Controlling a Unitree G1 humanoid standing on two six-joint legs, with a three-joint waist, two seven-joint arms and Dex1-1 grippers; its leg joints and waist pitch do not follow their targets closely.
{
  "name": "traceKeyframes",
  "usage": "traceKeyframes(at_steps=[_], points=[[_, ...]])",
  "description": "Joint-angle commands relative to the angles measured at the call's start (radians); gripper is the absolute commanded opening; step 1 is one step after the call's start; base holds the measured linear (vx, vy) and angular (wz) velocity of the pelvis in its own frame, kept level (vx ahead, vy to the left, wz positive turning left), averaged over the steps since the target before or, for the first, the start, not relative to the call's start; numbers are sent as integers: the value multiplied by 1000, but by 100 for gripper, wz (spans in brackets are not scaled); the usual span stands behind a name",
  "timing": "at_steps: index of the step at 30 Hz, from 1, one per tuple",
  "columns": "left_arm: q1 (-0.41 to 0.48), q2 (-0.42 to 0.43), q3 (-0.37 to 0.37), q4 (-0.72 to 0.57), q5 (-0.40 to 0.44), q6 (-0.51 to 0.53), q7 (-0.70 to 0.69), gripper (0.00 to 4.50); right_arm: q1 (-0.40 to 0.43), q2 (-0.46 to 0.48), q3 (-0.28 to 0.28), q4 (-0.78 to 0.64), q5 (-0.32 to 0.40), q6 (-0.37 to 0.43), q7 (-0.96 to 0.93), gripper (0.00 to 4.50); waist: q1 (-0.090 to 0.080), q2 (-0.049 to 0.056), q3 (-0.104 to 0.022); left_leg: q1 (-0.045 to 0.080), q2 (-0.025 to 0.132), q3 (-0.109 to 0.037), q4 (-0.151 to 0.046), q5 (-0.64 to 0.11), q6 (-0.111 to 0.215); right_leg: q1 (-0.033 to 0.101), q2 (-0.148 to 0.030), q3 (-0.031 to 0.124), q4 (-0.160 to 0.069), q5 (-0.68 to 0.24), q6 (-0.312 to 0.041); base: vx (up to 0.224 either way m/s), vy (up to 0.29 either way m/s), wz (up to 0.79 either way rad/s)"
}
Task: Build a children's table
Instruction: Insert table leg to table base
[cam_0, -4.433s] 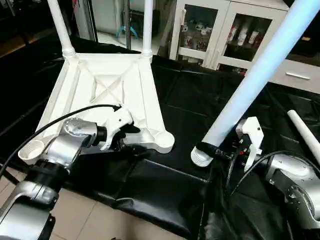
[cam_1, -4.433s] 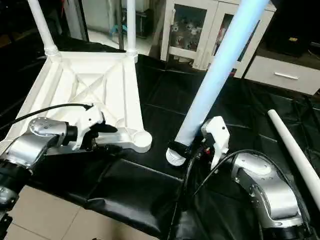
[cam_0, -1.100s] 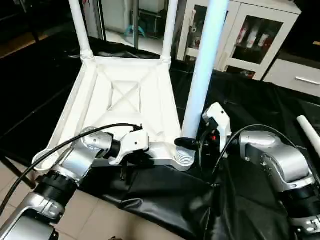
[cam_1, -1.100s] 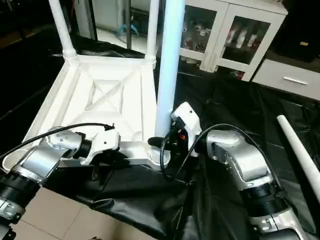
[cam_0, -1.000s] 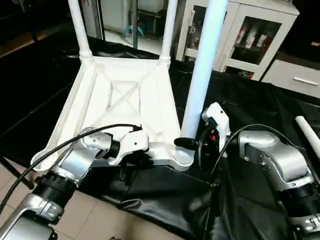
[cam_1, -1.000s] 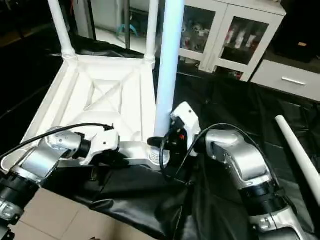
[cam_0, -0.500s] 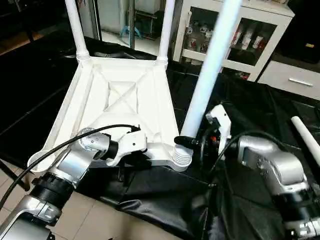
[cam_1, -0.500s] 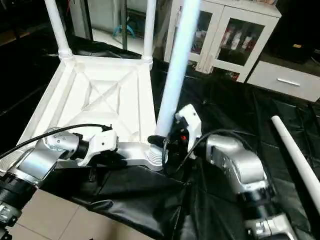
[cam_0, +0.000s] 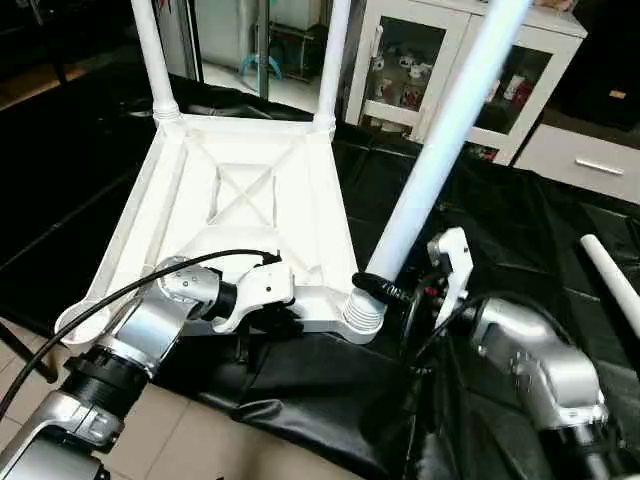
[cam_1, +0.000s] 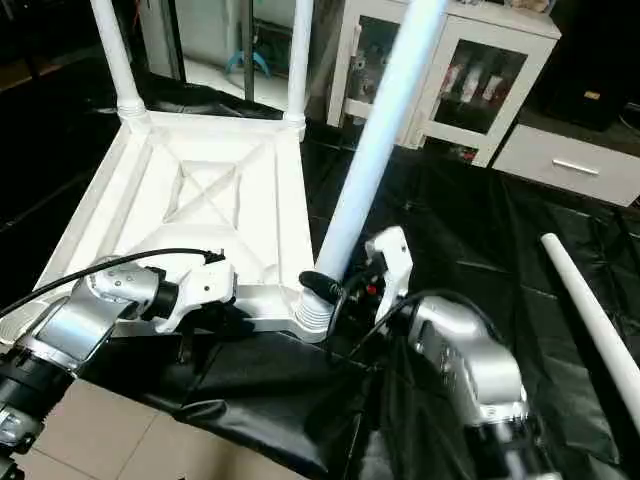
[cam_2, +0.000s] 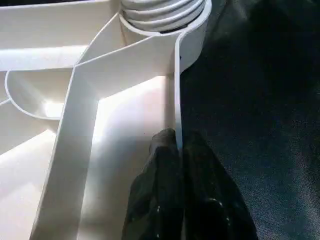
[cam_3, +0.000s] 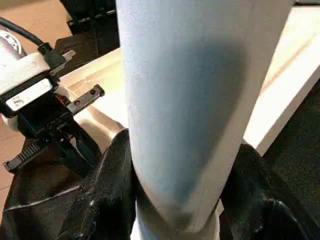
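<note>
While the third leg (cam_0: 440, 140) is leaning away from upright with its threaded end (cam_0: 363, 312) sitting in the near corner socket (cam_2: 192, 37) of the upturned tabletop (cam_0: 245, 215), the right claw (cam_1: 340, 290) is gripping that leg just above the threads; the left claw (cam_2: 177, 145) is pinching the tabletop's near rim closed, steadying it on the black-covered surface (cam_0: 500, 210). Doing this step well, I judge, means bringing the leg plumb over the socket before turning, so the threads are not crossing; two legs (cam_0: 150, 50) are standing at the far corners, a fourth (cam_1: 590, 320) is lying apart at right. No brand or writing is readable anywhere.
</note>
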Motion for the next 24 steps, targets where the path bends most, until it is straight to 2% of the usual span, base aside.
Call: traceKeyframes(at_steps=[1,8,12,16,20,22,23,24], points=[[3,-17,-26,-2,-4,-5,-5,0,49,-14,25,27,-50,-8,-6,185,2,10,-46,-9,27,-2,-85,-74,8,56,-57,39,-62,-90,-189,0,0,0],[-2,-18,-23,3,-3,-4,-1,0,109,-1,15,2,-39,-53,-8,185,4,9,-47,-8,27,-2,-84,-79,16,56,-58,40,-64,-85,-186,0,0,0],[-4,-18,-22,5,-3,-3,-3,0,123,-2,23,4,-52,-60,-21,185,5,14,-46,-7,27,-2,-86,-77,18,55,-56,40,-63,-73,-194,0,0,0],[-6,-16,-23,8,-1,-5,-6,0,100,-29,62,13,-93,-29,-25,185,5,14,-43,-6,27,-3,-89,-97,10,55,-55,39,-66,-98,-188,0,0,0],[-6,-15,-24,6,0,-4,-9,0,65,-59,105,18,-133,0,-5,184,5,15,-40,-4,29,-4,-93,-140,-3,54,-57,41,-73,-163,-170,0,0,0],[-5,-14,-24,5,0,-4,-9,0,44,-62,113,22,-139,10,-5,184,4,15,-39,-3,29,-6,-95,-157,-9,54,-58,42,-76,-194,-161,0,0,0],[-4,-13,-24,3,0,-3,-10,0,33,-63,116,24,-140,16,-6,184,3,11,-40,-3,29,-6,-95,-155,-9,54,-58,42,-76,-194,-159,0,0,0],[-4,-13,-24,3,0,-2,-10,0,32,-63,116,24,-140,16,-6,184,4,13,-40,-4,29,-7,-95,-150,-10,55,-58,42,-75,-188,-159,0,0,0]])
